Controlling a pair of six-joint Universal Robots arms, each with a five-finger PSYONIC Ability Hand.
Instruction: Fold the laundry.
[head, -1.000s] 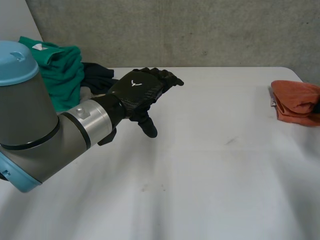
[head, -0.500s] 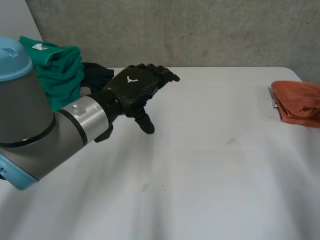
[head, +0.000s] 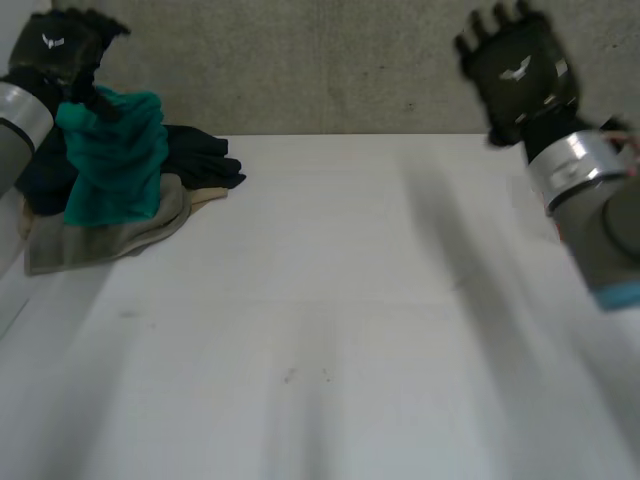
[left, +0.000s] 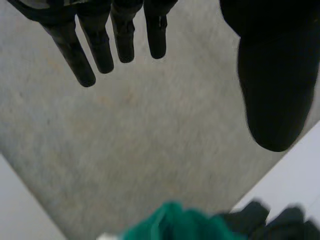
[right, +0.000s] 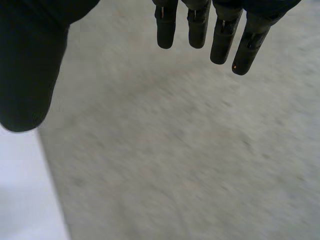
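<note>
A pile of laundry lies at the table's far left corner: a green garment (head: 110, 150) on top, a dark one (head: 195, 155) behind it and a grey one (head: 100, 235) underneath. My left hand (head: 55, 50) hovers over the top of the green garment, fingers straight and open, holding nothing. In the left wrist view, my left hand (left: 100, 40) faces the wall, with the green garment (left: 175, 225) and the dark garment (left: 270, 222) at the picture's bottom edge. My right hand (head: 515, 70) is raised high at the right, open and empty; in its wrist view my right hand (right: 197, 25) has straight fingers.
The white table (head: 330, 300) stretches bare across the middle and front. A grey concrete wall (head: 300, 60) stands close behind its far edge. My right forearm (head: 590, 200) covers the table's right end.
My left hand has swung from the table's middle to the far left, above the laundry pile. My right arm has risen into view at the right, covering the orange cloth seen there earlier.
</note>
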